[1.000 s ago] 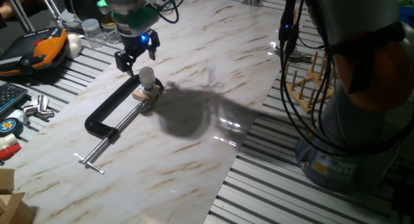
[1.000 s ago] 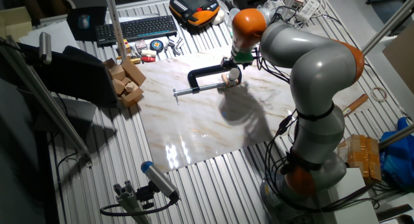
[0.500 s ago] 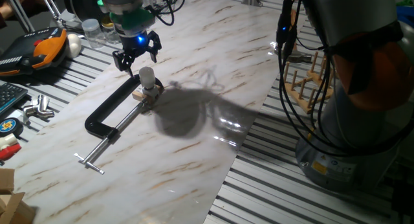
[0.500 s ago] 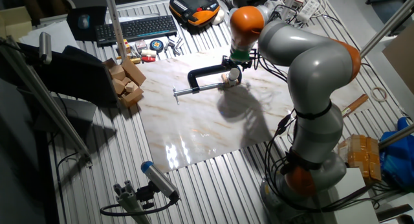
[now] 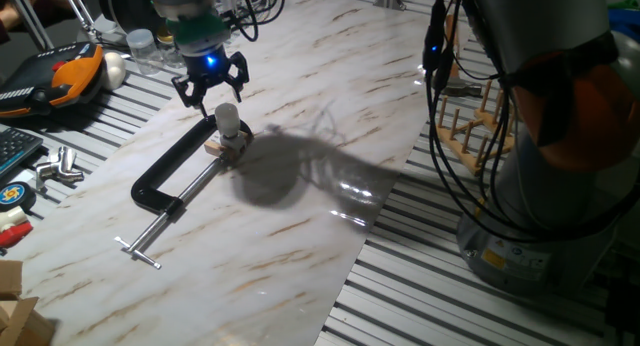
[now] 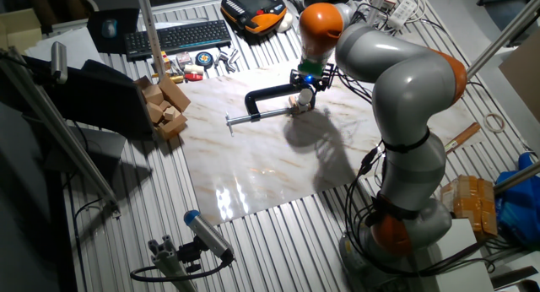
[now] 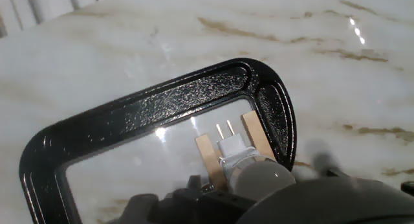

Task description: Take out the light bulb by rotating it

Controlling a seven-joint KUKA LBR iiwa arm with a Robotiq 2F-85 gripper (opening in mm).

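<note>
Bulb: bulb stood upright in a tan block, block pinched in a black clamp on the marble table. In hand view the bulb sat at the bottom edge, two pins showing at its base, so not yet out of the socket.
Change: over the last sec the gripper stayed put just above the bulb's top, turning a bit at the wrist. Bulb and block didn't budge.
Meaning: looked to me like a let-go and re-set between turns, i.e. one twist done and wrist winding back for another. Bulb seated, so task prob. early to mid.
Fingers: spread apart, holding nothing, tips hanging just above and behind the bulb, not touching.
Arm: reached far across the table, wrist pointing down; in the other fixed view the gripper hung over the clamp's block end, orange joint right above it.
Far side: orange-black pendant lay well apart, past the table edge.
</note>
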